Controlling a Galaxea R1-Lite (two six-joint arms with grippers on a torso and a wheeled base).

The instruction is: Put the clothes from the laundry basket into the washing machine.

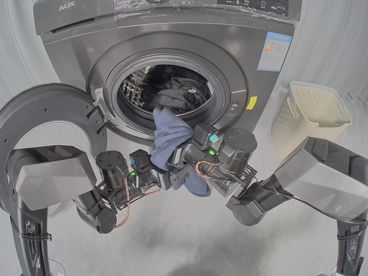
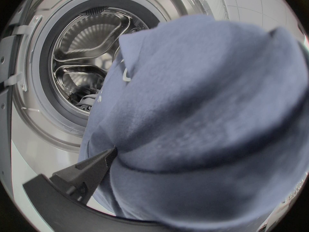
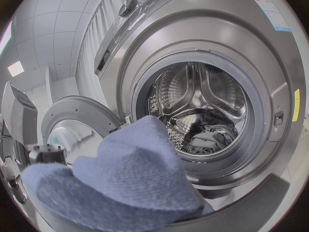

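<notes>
Now, far left, the washing machine's door (image 1: 42, 108) hangs wide open. Next along, the left gripper (image 1: 168, 178) is open against the blue garment (image 1: 168, 133), its one visible finger (image 2: 96, 163) resting against a fold. The garment hangs in front of the drum's opening, down over both grippers, still wholly outside. The right gripper (image 1: 177, 156) is mostly buried beneath the cloth, clamped onto it. Above sits the washing machine (image 1: 230, 46), dark clothes (image 1: 180, 94) piled in the drum. Far right, the laundry basket (image 1: 283, 123) stands on the floor beside the machine.
</notes>
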